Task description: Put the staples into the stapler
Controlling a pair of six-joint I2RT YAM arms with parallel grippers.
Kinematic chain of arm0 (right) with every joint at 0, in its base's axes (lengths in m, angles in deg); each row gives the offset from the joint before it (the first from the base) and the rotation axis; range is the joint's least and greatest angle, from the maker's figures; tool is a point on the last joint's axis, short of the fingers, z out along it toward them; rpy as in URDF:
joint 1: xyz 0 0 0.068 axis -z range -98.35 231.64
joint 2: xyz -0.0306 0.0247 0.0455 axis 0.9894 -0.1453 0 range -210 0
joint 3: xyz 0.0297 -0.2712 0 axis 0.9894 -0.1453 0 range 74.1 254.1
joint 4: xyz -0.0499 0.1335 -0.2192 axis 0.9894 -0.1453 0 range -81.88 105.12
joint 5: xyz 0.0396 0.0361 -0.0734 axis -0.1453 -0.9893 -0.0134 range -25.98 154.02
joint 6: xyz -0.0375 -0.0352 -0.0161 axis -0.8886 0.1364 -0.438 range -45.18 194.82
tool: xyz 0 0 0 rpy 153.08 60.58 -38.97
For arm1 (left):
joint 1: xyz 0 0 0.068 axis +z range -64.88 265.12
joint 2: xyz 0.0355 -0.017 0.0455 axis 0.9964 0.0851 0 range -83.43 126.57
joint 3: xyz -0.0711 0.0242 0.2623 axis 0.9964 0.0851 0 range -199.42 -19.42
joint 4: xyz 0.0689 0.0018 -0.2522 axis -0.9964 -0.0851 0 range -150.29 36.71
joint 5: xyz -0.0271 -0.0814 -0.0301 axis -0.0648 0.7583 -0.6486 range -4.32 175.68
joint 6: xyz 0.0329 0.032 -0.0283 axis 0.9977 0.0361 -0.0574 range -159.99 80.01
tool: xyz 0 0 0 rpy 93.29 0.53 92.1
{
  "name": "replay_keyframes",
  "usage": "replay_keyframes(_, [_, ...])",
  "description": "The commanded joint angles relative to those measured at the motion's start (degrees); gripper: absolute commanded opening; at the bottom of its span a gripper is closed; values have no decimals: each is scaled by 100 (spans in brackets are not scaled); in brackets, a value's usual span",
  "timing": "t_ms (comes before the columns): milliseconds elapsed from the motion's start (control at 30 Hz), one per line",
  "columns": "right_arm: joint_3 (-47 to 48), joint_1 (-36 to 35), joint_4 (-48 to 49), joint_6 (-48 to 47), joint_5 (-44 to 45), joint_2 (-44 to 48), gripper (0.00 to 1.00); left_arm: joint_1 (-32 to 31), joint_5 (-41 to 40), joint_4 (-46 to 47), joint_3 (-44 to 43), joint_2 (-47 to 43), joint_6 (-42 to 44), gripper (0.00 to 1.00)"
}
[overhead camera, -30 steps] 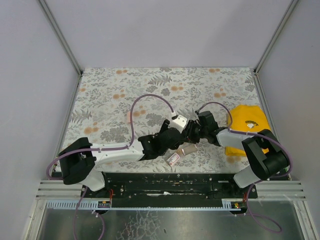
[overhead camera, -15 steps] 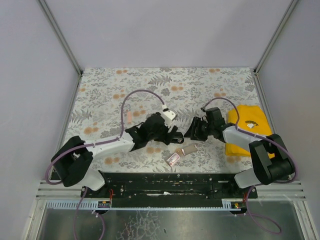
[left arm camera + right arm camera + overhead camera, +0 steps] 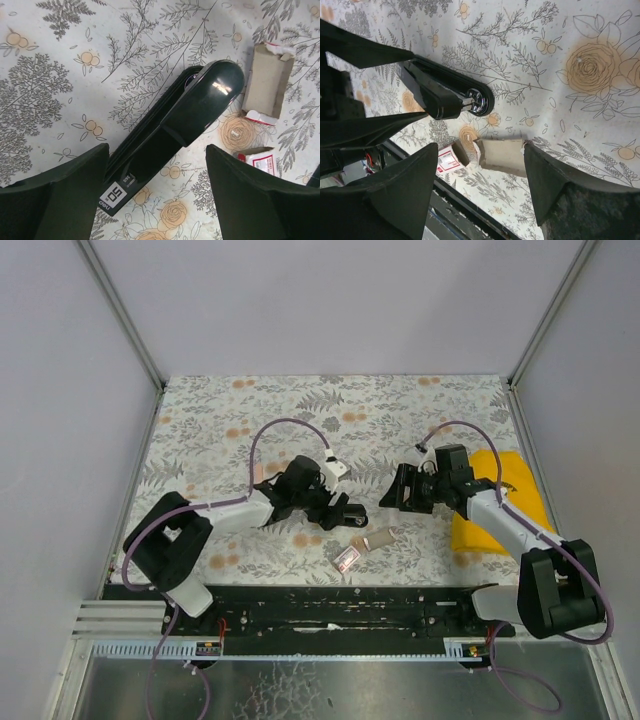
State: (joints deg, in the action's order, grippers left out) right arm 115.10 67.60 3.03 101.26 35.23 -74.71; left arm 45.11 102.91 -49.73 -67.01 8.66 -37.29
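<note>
We're watching the stapler (image 3: pixel 200 107) lying flat on the floral table cover (image 3: pixel 220 420), between the two arms. As far as we're seeing, it is lying shut, top arm down on the base.

That's where trouble is waiting. The slim, glossy body is offering little to pinch. If one gripper is lifting the top arm while the other isn't pinning the base, we're expecting the whole thing to skid or come up off the cover.

The staples themselves aren't showing (we're guessing they're sitting inside the packaging). The brown cardboard sleeve (image 3: pixel 267 75) and the red-and-white box (image 3: pixel 260 162) are lying just beside the stapler's rounded end, so a careless sweep is risking knocking them away or scattering a strip.

Now the pincers. The left gripper (image 3: pixel 156 152) is hanging over the stapler's other end, jaws spread wide on either side of it and gripping nothing. Whether a finger is brushing the base, we can't tell. The right gripper (image 3: pixel 480 147) is hovering with jaws equally wide, looking down at the rounded end and the sleeve, holding nothing.

The yellow cloth (image 3: pixel 518 480) is lying off to the right, well apart.
</note>
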Motion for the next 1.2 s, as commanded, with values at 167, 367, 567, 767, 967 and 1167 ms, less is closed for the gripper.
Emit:
replay_keyframes(167, [185, 90, -232, -7, -276, 422, 76, 18, -707, 58, -108, 395, -156, 51])
replay_keyframes(367, [155, 128, -202, 137, -36, 590, 76, -300, -1586, 316, 401, -94, -631, 33])
replay_keyframes(567, [100, 145, -79, 194, -23, 664, 77, -454, -1746, 70, 686, -275, -1015, 64])
replay_keyframes(767, [-20, 139, 248, 267, -353, 727, 80, -674, -1884, -50, 708, -91, -1144, 50])
replay_keyframes(967, [-412, 132, 1015, 1500, -208, 603, 95, -852, -1886, -264, 545, -82, -1704, 2])
replay_keyframes(1167, [-1070, 10, 2429, 2699, -120, 450, 99, -974, -1473, -195, 495, -433, -2933, 0])
